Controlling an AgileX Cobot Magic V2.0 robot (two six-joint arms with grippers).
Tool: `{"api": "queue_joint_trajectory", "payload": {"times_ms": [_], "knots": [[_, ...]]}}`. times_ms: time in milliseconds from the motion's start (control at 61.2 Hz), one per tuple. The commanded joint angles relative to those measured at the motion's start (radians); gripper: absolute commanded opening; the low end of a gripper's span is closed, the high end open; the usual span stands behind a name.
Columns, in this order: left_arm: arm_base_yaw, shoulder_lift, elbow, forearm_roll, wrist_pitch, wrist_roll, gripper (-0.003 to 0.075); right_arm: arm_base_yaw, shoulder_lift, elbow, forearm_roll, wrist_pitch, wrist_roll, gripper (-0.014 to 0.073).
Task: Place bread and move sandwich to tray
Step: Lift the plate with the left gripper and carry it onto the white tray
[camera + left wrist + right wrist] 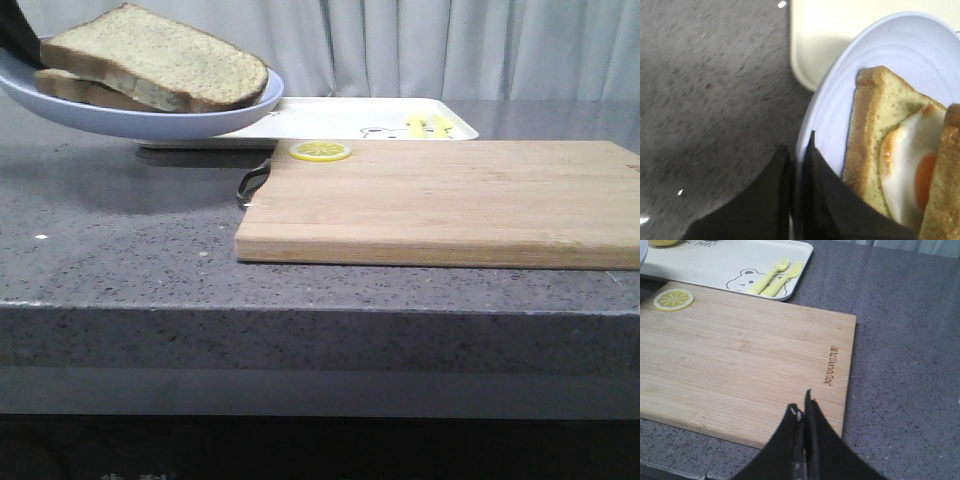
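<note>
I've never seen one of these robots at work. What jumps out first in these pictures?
A pale blue plate with an egg sandwich hangs in the air at the far left, its rim pinched by the left end effector. Just behind it lies a white tray with a cartoon bear. A big wooden cutting board fills the middle, with one lemon slice on its corner.

board (450, 205): bare but lemon slice (320, 151) at far-left corner | tray (340, 120): plate (150, 115) overhangs left end | right counter (910, 340): open
</note>
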Motion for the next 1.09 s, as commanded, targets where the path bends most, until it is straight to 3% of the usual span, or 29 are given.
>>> {"api": "queue_joint_trajectory", "payload": {"times_ms": [0, 327, 719, 850, 1078], "knots": [[-0.022, -0.013, -0.110, -0.100, -0.007, -0.009, -0.0018, -0.002, 0.003, -0.028, 0.009, -0.082, -0.003, -0.0110], [-0.112, 0.248, -0.499, -0.102, 0.070, -0.134, -0.0018, -0.002, 0.003, -0.028, 0.009, -0.082, -0.003, -0.0110], [-0.163, 0.635, -1.125, -0.102, 0.101, -0.191, -0.0018, -0.002, 0.004, -0.028, 0.009, -0.082, -0.003, -0.0110], [-0.163, 0.708, -1.214, -0.102, 0.069, -0.189, -0.0018, -0.002, 0.005, -0.028, 0.009, -0.082, -0.003, -0.0110], [-0.174, 0.746, -1.219, -0.106, 0.034, -0.073, -0.0018, 0.000, 0.004, -0.028, 0.010, -0.082, -0.003, -0.0110]]}}
